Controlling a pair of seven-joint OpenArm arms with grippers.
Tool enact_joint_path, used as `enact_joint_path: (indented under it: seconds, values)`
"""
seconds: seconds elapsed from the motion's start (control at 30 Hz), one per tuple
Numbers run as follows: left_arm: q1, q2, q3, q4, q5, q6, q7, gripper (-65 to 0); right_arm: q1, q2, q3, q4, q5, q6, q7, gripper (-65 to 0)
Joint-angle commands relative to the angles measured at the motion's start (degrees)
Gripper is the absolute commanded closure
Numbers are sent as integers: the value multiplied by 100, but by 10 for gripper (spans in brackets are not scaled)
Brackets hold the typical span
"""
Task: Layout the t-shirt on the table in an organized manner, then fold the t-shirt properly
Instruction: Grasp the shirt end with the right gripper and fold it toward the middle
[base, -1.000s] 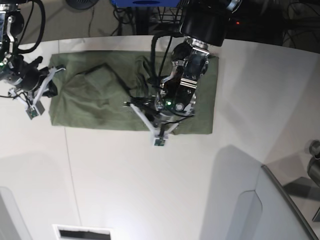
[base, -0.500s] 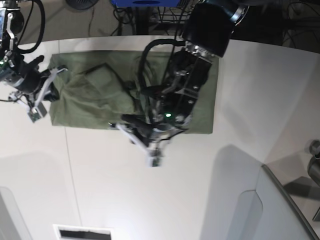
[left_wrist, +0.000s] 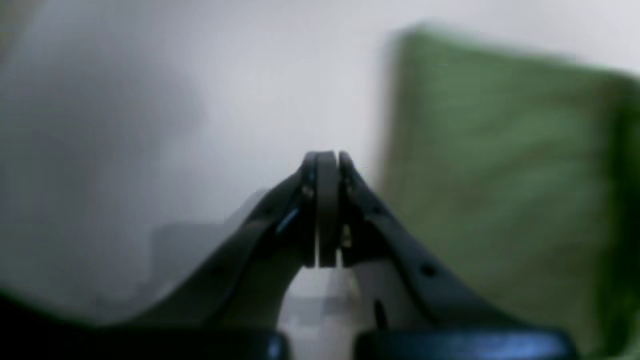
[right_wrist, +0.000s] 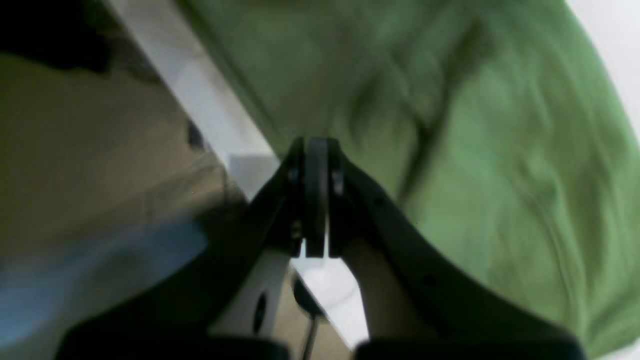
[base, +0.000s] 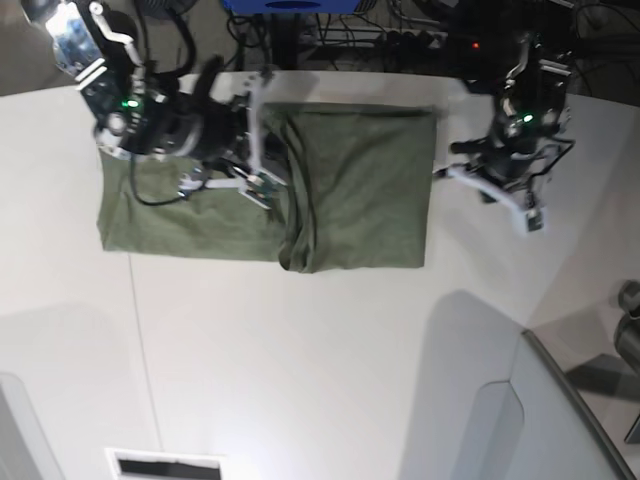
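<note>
The olive-green t-shirt lies as a flat rectangle on the white table, with a raised fold ridge running down its middle. My right gripper is shut and empty, hovering over the shirt just left of that ridge. In the right wrist view the shut right gripper hangs above the table's far edge, with the t-shirt beside it. My left gripper is shut over bare table, right of the shirt's right edge. In the left wrist view the left gripper holds nothing, and the t-shirt lies to its right.
Cables and dark equipment crowd the space behind the table's far edge. A grey panel rises at the lower right. A thin seam line runs down the tabletop on the left, and a dark slot sits at the bottom.
The left arm has swung from the shirt's middle out past its right edge. The right arm moved from the shirt's left end to over its middle. The shirt now lies smoother, with a central ridge.
</note>
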Motion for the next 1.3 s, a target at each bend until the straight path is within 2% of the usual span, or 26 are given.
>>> enact_joint_path:
  seconds: [0.0,0.1,0.17,0.3,0.4,0.6,0.7,0.8,0.9,1.0,1.13,1.27]
  values:
    - [92,-59,-190,128,-8,-16,-132,0,235,-76,-167,-1,52,-96,92,0]
    - [417,-164,-664,128,-8,-25,-167,0,631,-472,-405,-449,61,-140,57,0]
    - [725,-164,-928,119,-8,-122,-571,0,824,-823,-387,-915,61,-131,57,0]
    - [1349,-147,-1227,110,-8,-878,-1503,0,1062,-1342,-405,-1732,61,-113,92,0]
    - [1577,-129,-1271,110,-8,-1019,-1785,0,1264,-1527,-405,-2242,61,-113,198,0]
    - [1630,-129,-1280,40,-8,-1019,-1828,0,1545,-1518,-352,-2998,70,-113,699,0]
    - [1595,-129,-1280,-92,-8,-1019,-1828,0,1607,-1492,184,-3315,70,-105,708,0]
    - [1595,-120,-1280,-136,-8,-1019,-1837,0,1598,-1474,897,-3499,70,230,708,0]
    - [1586,-120,-1280,-215,-8,-1019,-1837,0,1589,-1237,1573,-3631,61,678,673,0]
    - [1490,-120,-1280,-321,-8,-1019,-1837,0,1536,-1113,2057,-3790,61,827,655,0]
    - [1375,-120,-1245,-470,-8,-1019,-1828,0,1211,-982,2391,-3579,70,845,637,0]
    - [1270,-120,-1245,-541,-8,-1019,-1820,0,657,-982,2382,-2357,70,845,479,0]
